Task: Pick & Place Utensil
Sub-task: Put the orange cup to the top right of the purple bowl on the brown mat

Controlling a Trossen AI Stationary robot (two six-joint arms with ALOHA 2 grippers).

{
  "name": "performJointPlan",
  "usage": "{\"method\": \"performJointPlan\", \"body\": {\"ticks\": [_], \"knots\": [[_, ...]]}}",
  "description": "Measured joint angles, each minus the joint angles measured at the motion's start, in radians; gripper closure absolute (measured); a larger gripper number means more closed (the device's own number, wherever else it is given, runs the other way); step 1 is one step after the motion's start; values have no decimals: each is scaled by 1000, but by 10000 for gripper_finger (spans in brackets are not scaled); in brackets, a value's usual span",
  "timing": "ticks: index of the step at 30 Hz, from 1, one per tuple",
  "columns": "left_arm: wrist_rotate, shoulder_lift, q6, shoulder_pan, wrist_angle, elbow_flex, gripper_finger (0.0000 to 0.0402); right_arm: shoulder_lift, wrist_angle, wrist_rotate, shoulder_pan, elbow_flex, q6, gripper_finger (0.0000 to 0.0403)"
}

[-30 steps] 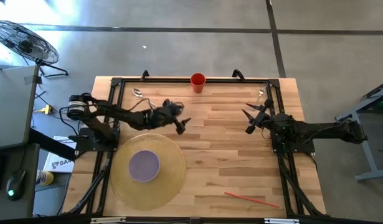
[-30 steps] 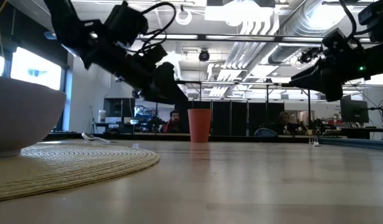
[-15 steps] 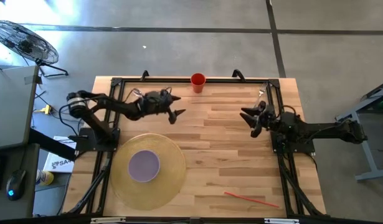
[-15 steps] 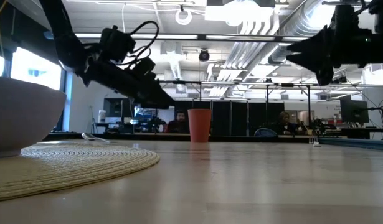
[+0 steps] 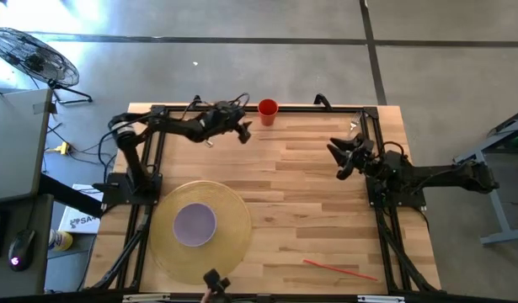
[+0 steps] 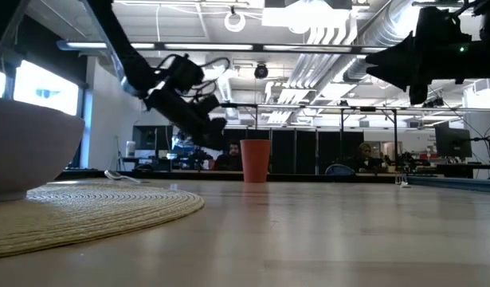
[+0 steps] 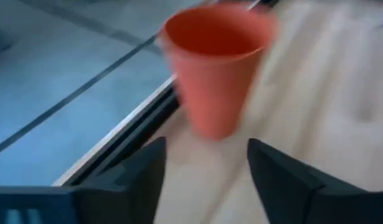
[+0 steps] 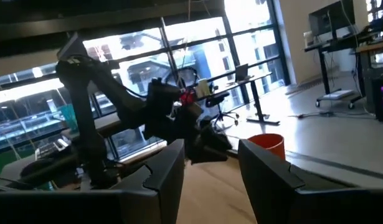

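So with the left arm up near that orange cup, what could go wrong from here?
1. The left gripper hangs open right beside the upright orange cup at the table's far edge; a sideways sweep could knock it over or off.
2. The spoon lies behind the left arm, so the gripper may be heading away from the utensil.
3. The right gripper hovers empty near the far right corner, unlikely to interfere.

Tabletop (image 5: 309, 210): pale wood planks, smooth with a satin sheen. Round placemat (image 5: 229, 223): woven straw-like fibre, ribbed and matt. Bowl (image 5: 194, 223): smooth, matt lilac. Orange cup (image 7: 213, 68): smooth plastic, dull finish. Spoon (image 5: 185, 124): shiny metal. Table frame (image 5: 385, 244): matt black metal.
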Motion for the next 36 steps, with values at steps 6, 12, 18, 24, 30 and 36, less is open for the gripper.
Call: {"method": "performJointPlan", "body": {"ticks": [6, 12, 18, 24, 30, 36], "knots": [[27, 46, -10, 23, -47, 79, 313, 21, 60, -2, 0, 0, -30, 256], [21, 52, -36, 22, -36, 130, 395, 27, 42, -15, 0, 0, -15, 257], [-83, 141, -87, 29, -53, 200, 386, 35, 50, -23, 0, 0, -2, 258], [-72, 175, -115, 28, -68, 236, 386, 35, 65, -52, 0, 0, -4, 257], [-42, 174, -114, 28, -65, 241, 386, 41, 66, -52, 0, 0, -8, 256], [13, 174, -115, 28, -53, 241, 386, 41, 66, -52, 0, 0, -25, 258]]}}
